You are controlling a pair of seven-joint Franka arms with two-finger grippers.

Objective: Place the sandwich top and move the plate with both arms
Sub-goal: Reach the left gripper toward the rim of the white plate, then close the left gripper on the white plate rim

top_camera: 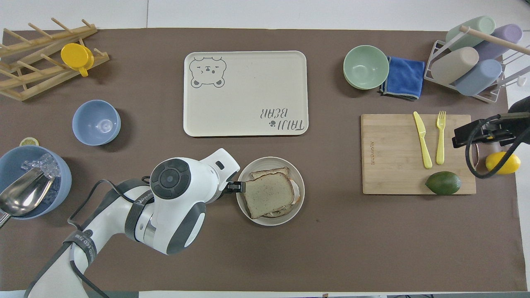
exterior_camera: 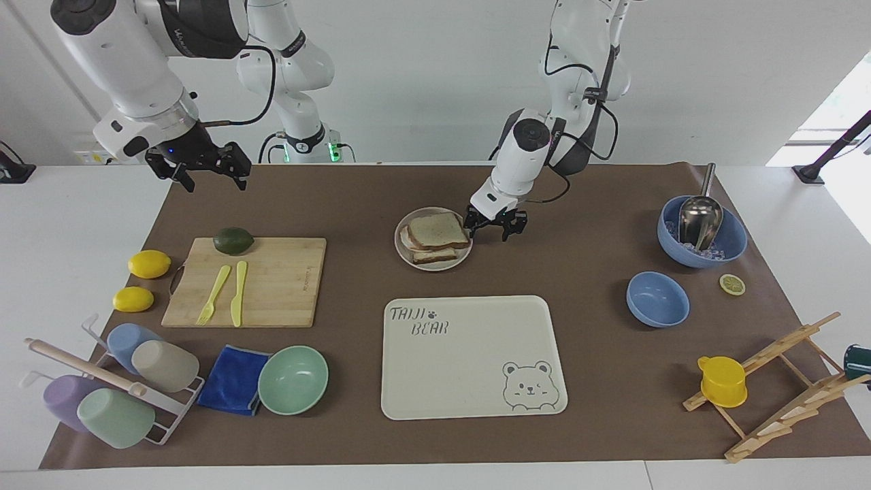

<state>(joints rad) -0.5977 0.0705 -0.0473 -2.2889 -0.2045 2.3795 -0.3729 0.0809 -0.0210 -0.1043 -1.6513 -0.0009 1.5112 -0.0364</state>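
The bread slice (exterior_camera: pixel 437 230) tops the sandwich on the plate (exterior_camera: pixel 433 262), nearer the robots than the tray (exterior_camera: pixel 469 354). The left gripper (exterior_camera: pixel 487 227), fingers spread, is at the plate's rim; the right gripper (exterior_camera: pixel 204 170), fingers spread, hangs above the table's edge by the cutting board (exterior_camera: pixel 272 286)

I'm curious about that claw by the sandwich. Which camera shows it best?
The facing view: the left claw shows whole, fingers spread, at the plate rim. In the overhead view the arm's white body hides all but its black tip.
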